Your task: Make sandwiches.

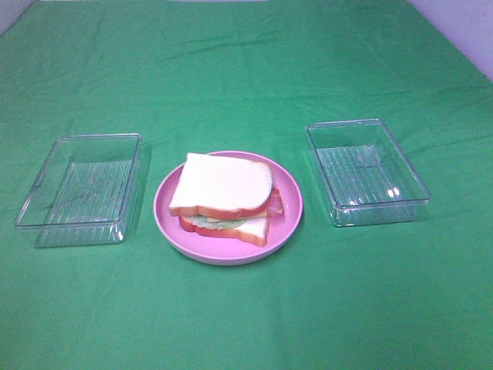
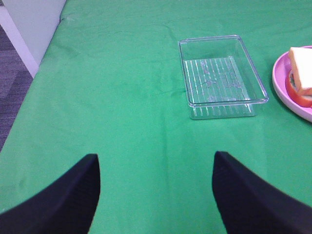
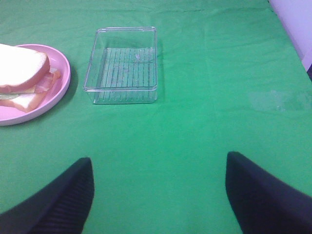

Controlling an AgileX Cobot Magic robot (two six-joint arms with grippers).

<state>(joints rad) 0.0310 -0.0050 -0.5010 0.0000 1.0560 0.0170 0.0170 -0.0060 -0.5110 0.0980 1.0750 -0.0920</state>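
Both grippers, left gripper (image 2: 156, 195) and right gripper (image 3: 158, 197), gape empty; at twelve o'clock the light, loosely stacked sandwich (image 1: 225, 199) likely wants gripping by its crust edges.

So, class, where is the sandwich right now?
In the exterior high view, the sandwich sits on the pink plate at the centre, between two clear trays.

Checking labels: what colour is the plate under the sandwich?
Pink; the plate shows best in the exterior high view.
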